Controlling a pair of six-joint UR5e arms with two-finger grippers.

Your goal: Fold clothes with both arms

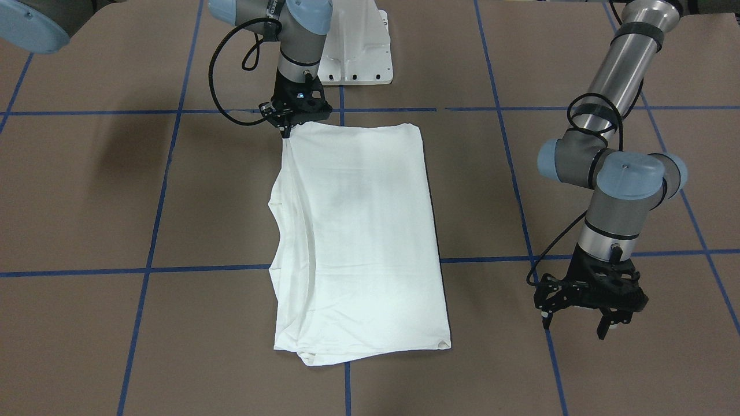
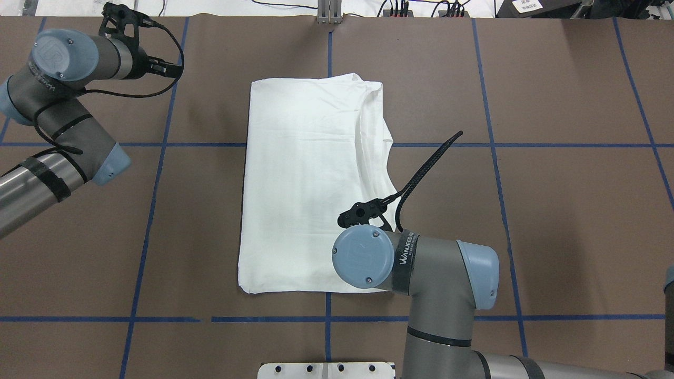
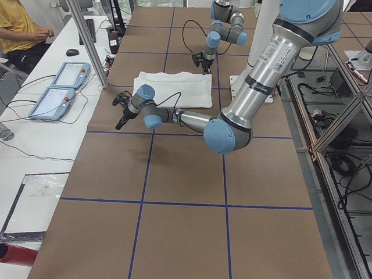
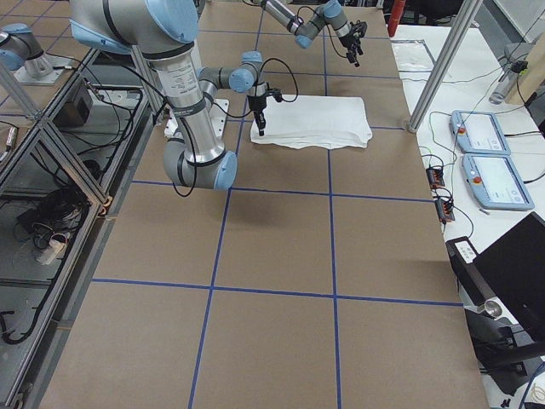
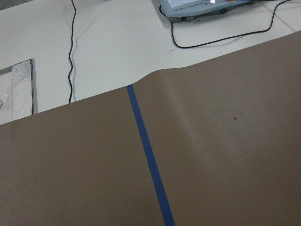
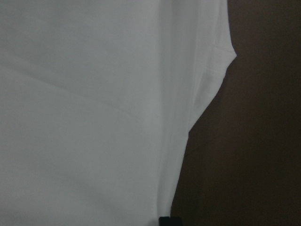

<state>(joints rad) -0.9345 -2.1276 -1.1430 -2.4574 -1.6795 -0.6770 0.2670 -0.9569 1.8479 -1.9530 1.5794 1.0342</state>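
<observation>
The brown surface (image 1: 87,202) is the biggest thing here. Blue tape lines (image 1: 156,219) cut it into big squares.

The white shirt (image 1: 364,231) lies flat in the middle of the surface. It is folded into a long shape, and two blue lines run under it. One long side is straight and smooth. The other long side, the one on the right arm's side, is wavy, and you can see layers of cloth there. A small fold of cloth pokes out at the end far from the robot.

The left arm (image 1: 627,185) reaches out past the shirt's smooth side and bends down at its end. The right arm (image 1: 300,34) comes down at the shirt's end close to the robot.

A white metal stand (image 1: 358,52) sits at the robot's edge of the surface, just beside the right arm.

The left tool (image 1: 575,326) hangs over bare brown surface, well apart from the shirt. Its two fingers are spread wide with nothing between them.

The right tool (image 1: 287,128) points down at the shirt's corner on the wavy side. Its fingers look pressed together on that corner.
</observation>
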